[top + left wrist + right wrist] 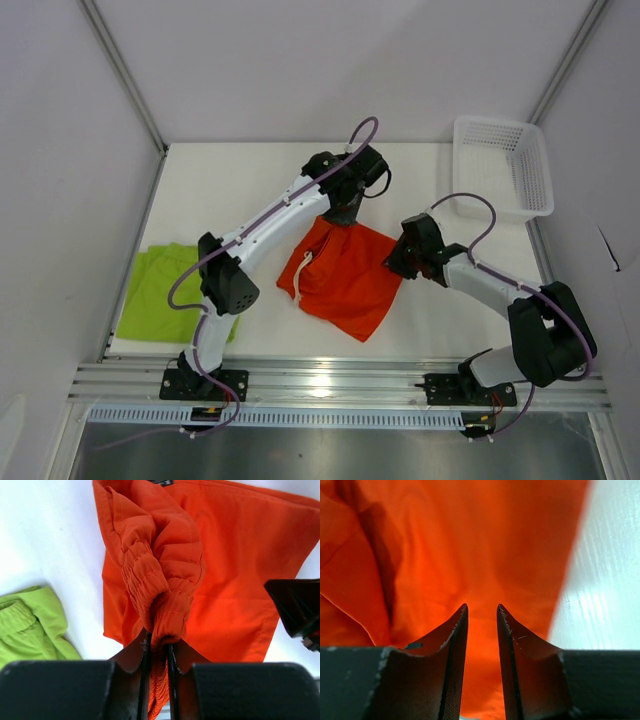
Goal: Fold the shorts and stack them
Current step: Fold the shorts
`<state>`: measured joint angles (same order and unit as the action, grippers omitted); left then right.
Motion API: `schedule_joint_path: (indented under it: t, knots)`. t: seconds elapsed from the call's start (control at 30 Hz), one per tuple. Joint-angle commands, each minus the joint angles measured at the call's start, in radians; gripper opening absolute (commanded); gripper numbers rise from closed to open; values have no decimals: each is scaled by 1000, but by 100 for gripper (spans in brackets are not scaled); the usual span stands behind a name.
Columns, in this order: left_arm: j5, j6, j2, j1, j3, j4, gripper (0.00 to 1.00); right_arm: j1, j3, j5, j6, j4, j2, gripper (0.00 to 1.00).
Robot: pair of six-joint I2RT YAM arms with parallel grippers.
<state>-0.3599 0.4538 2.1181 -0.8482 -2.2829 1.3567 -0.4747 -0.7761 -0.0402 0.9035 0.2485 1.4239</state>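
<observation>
Where the orange-red shorts (pixel 345 285) lay: mid-table (pixel 230 190), flat except for the far corner, which was lifted; white drawstring (pixel 301 268) on the side facing the left edge.
Left tool (pixel 159 642): clenched on the bunched elastic waistband (pixel 150 580) at that far corner, holding it off the table.
Right tool (pixel 482 607): jaws parted a little, nothing between them, low over the cloth's corner nearest the right edge.
Deciding relation: the cloth's long axis ran roughly from far edge to near edge, hanging nearward from the left tool and lying leftward of the right tool; the right tool was the nearer one to the free corner.
Left arm (pixel 270 225): stretched diagonally from the near-left toward the middle, wrist bent down.
Right arm (pixel 490 285): folded low, forearm pointing toward the left edge.
Lime green shorts (pixel 165 290): flat by the left edge, well apart.
Basket (pixel 490 121): far-right corner.
</observation>
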Motion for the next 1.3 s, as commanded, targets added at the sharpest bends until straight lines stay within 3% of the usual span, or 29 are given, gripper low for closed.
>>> schedule_joint_path:
  t: [0.0,0.27,0.47,0.5,0.57,0.6,0.63,0.83,1.0,1.27]
  knots:
    - [59,39,-83,-11,-64,110,16,15,17,8,-15,-31,-42,32]
    - [232,72,-115,-63,91,-81,22,74,53,28,-17,-44,-51,32]
    - [515,108,-159,-140,289,-335,35,125,115,146,-18,-133,-40,31]
    - [538,118,-171,-146,307,-384,40,140,130,161,-20,-144,-36,31]
    - [636,138,-188,-163,348,-451,62,160,144,206,-21,-182,-10,31]
    - [680,146,-205,-166,382,-528,87,175,149,221,-25,-196,1,31]
    - [715,178,-208,-167,399,-544,99,182,152,239,-26,-205,12,30]
    - [679,168,-248,-137,393,-528,99,209,163,230,-40,-193,-11,29]
    - [679,149,-383,-52,499,-597,99,290,146,270,-104,-149,-51,37]
    - [598,60,-507,-15,695,-620,99,456,150,362,-167,-60,-161,70]
